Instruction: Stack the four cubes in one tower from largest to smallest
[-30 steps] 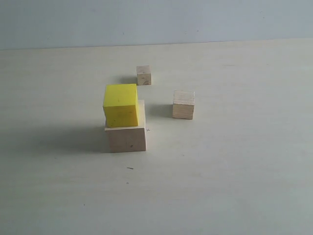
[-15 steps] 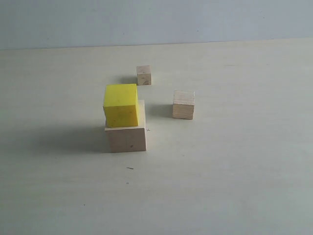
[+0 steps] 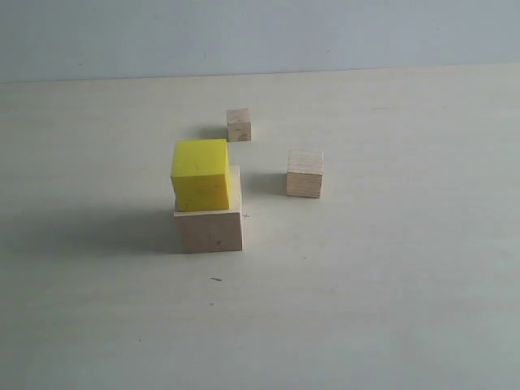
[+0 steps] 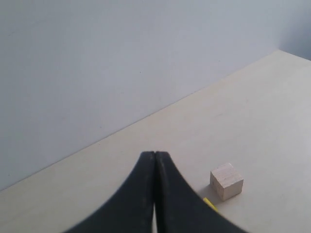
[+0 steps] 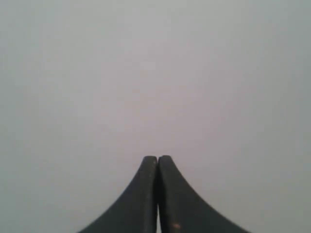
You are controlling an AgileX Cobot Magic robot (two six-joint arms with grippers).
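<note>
The bright yellow cube (image 3: 200, 174) rests on the large pale wood cube (image 3: 210, 224), shifted toward its left back corner. To their right stands the medium layered-edge wood cube (image 3: 305, 173) by itself. Farther back is the smallest wood cube (image 3: 239, 125); the medium one is also seen in the left wrist view (image 4: 226, 181) beside a sliver of the yellow cube (image 4: 210, 204). My left gripper (image 4: 154, 154) is shut with nothing in it, held above the table. My right gripper (image 5: 157, 158) is shut and empty, facing a blank grey surface. Neither gripper appears in the exterior view.
The pale table (image 3: 390, 284) runs back to a grey wall (image 3: 260, 32). A small dark speck (image 3: 216, 279) lies on the table in front of the large cube.
</note>
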